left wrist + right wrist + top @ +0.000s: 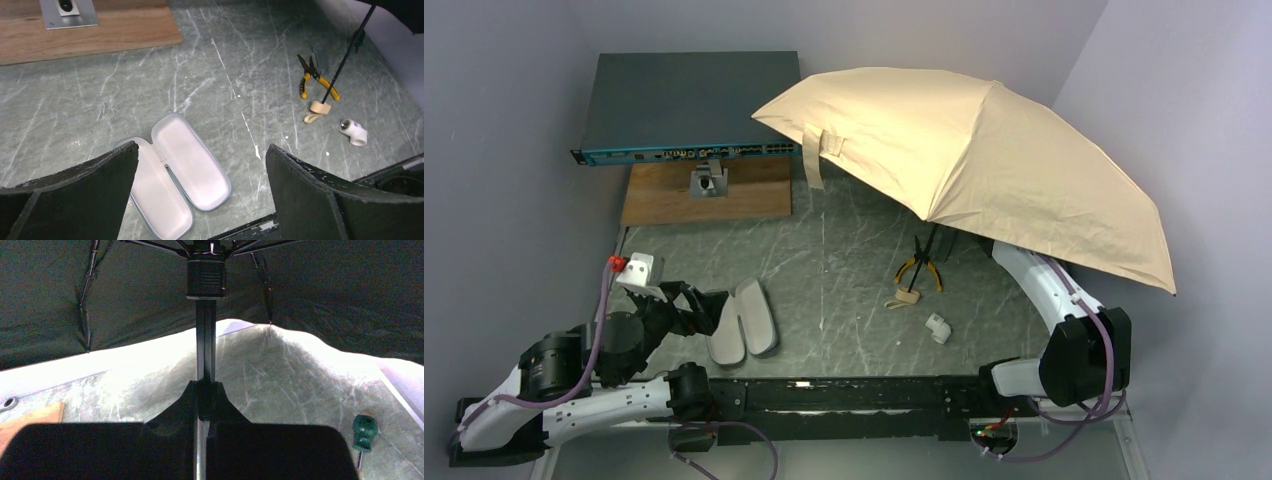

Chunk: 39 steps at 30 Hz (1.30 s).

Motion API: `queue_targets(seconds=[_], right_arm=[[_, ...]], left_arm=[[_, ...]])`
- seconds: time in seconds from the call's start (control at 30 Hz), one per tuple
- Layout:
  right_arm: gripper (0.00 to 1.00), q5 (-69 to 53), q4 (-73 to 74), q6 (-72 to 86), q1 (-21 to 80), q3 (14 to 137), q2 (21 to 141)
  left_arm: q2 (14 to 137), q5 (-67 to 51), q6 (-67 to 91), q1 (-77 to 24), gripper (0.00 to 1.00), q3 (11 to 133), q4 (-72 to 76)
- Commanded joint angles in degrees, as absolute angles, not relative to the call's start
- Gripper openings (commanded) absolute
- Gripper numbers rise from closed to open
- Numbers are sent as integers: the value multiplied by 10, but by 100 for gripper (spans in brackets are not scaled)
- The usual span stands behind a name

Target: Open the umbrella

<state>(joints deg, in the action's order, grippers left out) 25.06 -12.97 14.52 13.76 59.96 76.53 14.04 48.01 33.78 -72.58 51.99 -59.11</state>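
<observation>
The umbrella [984,160] is open, its cream-beige canopy spread over the back right of the table, a strap tab [816,150] hanging at its left edge. Its black shaft [345,55] slants down to the tan handle [909,296], which rests on the table. My right gripper [205,400] is under the canopy and shut on the shaft [205,350], below the black runner [205,277]; in the top view the canopy hides it. My left gripper [709,312] is open and empty at the front left, above the lavender-grey case shells [175,175].
Yellow-handled pliers [921,268] lie next to the handle. A white pipe elbow [938,327] lies nearer the front. A dark network switch [689,108] and a wooden board [709,190] with a metal bracket stand at the back left. A green-handled tool [363,432] lies at right.
</observation>
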Motion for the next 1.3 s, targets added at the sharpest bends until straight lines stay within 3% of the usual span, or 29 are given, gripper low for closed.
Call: queue_targets(seconds=[0.0, 0.17, 0.3, 0.4, 0.47, 0.57, 0.7, 0.8, 1.27], right_arm=[[0, 255, -61, 148, 128, 586, 761], [0, 269, -66, 156, 128, 575, 754], [0, 265, -66, 162, 128, 576, 753], [0, 256, -66, 165, 128, 577, 753], [0, 252, -65, 166, 128, 576, 753], [0, 251, -65, 169, 128, 573, 750], [0, 251, -62, 167, 128, 575, 747], [0, 248, -62, 170, 128, 576, 747], [0, 239, -53, 170, 129, 578, 743]], left_arm=[[133, 542, 366, -725, 100, 523, -603], [166, 624, 408, -725, 99, 542, -639], [201, 708, 306, -725, 99, 532, -548], [209, 778, 36, -726, 100, 474, -320], [195, 725, -236, -725, 99, 408, -36], [163, 632, -259, -725, 99, 376, 0], [127, 658, -387, -722, 99, 271, 192], [130, 659, -309, -716, 99, 308, 74], [183, 660, -294, -694, 100, 310, 61]])
